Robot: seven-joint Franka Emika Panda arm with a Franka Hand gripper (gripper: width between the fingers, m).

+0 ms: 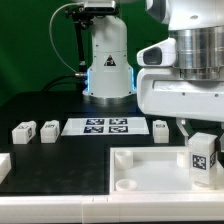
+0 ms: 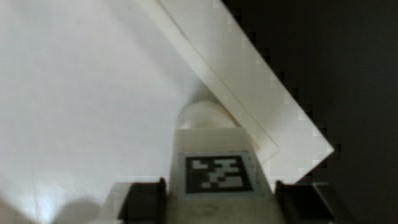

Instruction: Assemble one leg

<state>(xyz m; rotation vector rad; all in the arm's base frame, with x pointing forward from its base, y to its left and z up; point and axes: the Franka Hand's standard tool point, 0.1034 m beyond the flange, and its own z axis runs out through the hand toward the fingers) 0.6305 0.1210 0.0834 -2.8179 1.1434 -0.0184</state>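
Four in the leg kind: leg (image 1: 20, 130), leg (image 1: 48, 128), leg (image 1: 160, 127), leg (image 1: 203, 158). One large white tray piece (image 1: 155, 175). One marker board (image 1: 97, 126). One pincer (image 2: 219, 198).

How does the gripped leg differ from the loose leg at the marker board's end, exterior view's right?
The gripped leg is clamped in the gripper; the loose leg lies free. The gripped leg is over the white tray; the loose leg is on the black table. Both are white marker-tagged blocks.

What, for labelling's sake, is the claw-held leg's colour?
White leg, black-and-white square marker; wrist view shows it best.
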